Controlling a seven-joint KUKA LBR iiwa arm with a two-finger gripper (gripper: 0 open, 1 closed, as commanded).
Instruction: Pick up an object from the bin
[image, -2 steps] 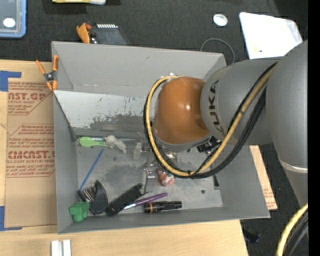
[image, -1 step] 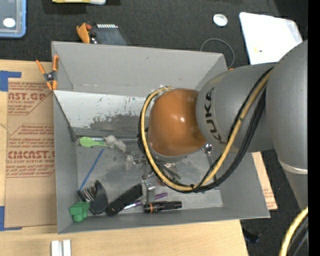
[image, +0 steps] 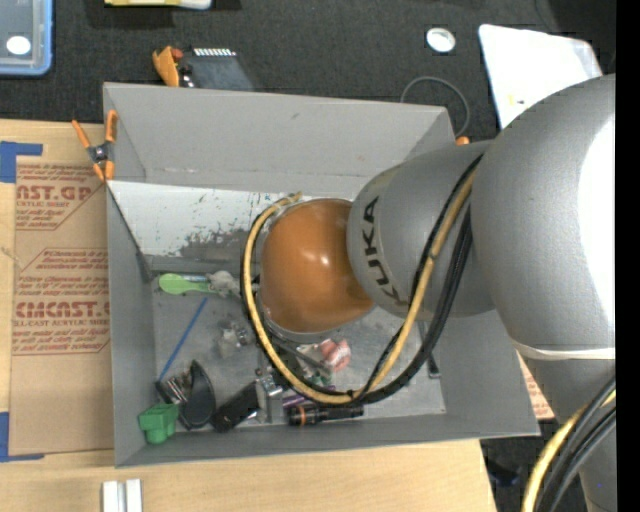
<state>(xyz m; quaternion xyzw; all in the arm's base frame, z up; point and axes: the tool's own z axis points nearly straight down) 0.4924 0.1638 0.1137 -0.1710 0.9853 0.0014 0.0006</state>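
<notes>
Bin (image: 128, 262) floor, from the left: green block (image: 157, 423) in the front corner, green spoon (image: 181, 284) near the back wall, blue stick (image: 184, 335) slanting between them, black bits (image: 203, 397) heaped along the front. Mid-bin, the arm's orange cover (image: 303, 262) hangs over a pink-and-white piece (image: 335, 352), with a dark tube (image: 318, 412) just in front of it. The pincer (image: 300, 354) sits under the cover; released or clenched, I cannot tell.

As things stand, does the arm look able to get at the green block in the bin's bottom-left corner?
Probably, but tight. The green block lies uncovered, yet it sits in the corner by the bin's wall, with black things close beside it. The arm is over the bin's middle.
</notes>
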